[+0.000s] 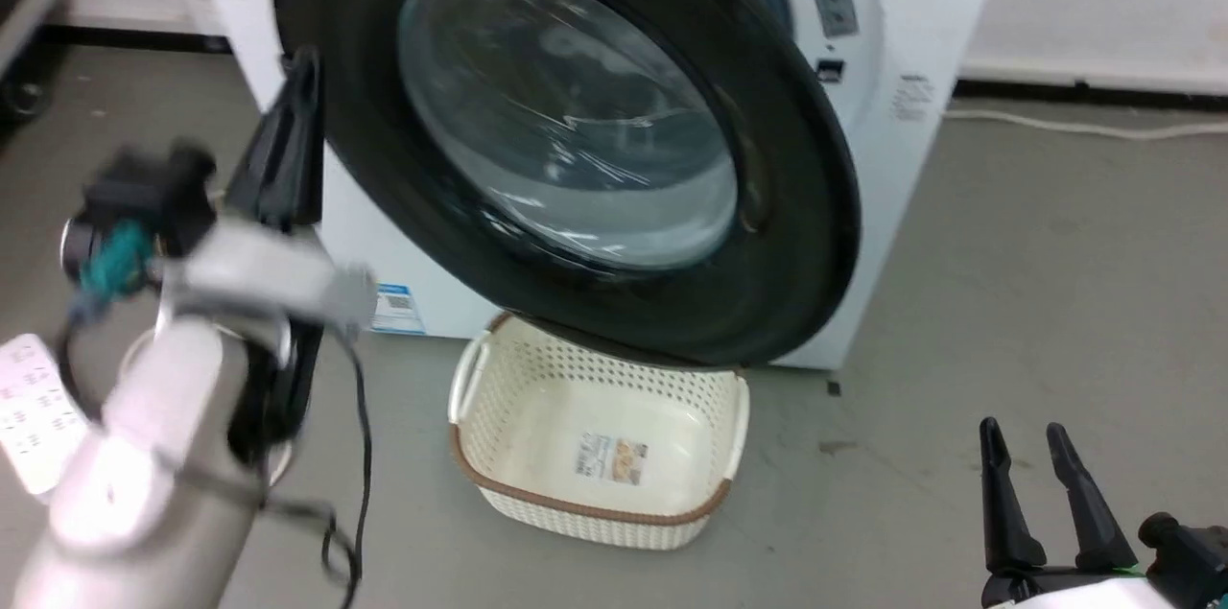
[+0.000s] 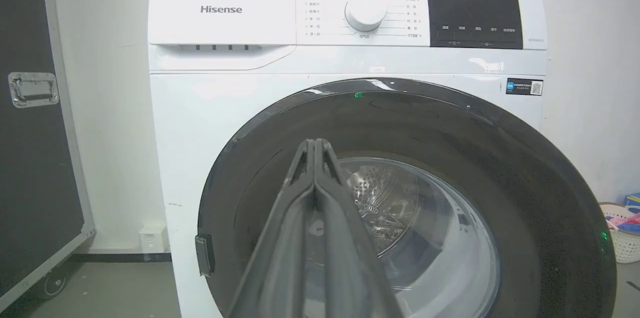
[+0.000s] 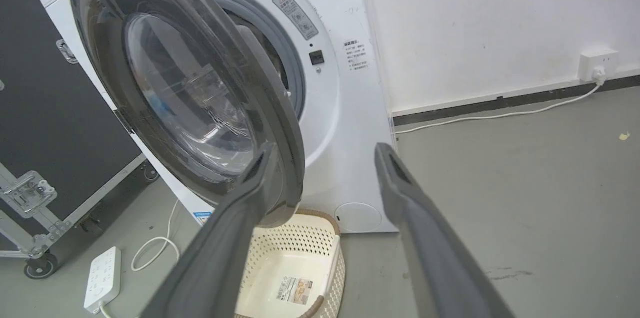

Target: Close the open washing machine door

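The washing machine door (image 1: 576, 129), round and black-rimmed with a bulging glass window, stands partly open in front of the white washing machine (image 2: 225, 107). My left gripper (image 1: 305, 62) is shut with nothing in it, raised beside the door's left rim. In the left wrist view its joined fingers (image 2: 316, 143) point at the door (image 2: 475, 147); I cannot tell whether they touch it. My right gripper (image 1: 1022, 432) is open and low at the right, away from the door. In the right wrist view that gripper (image 3: 325, 152) frames the door's (image 3: 190, 97) free edge and the grey-ringed drum opening (image 3: 280, 52).
A cream perforated basket (image 1: 595, 503) sits on the floor right under the door, also seen from the right wrist as the basket (image 3: 300, 238). A black flight case (image 3: 50, 107) stands left of the machine, and a white power strip (image 3: 102, 278) and cable lie beside it. Grey floor lies open to the right.
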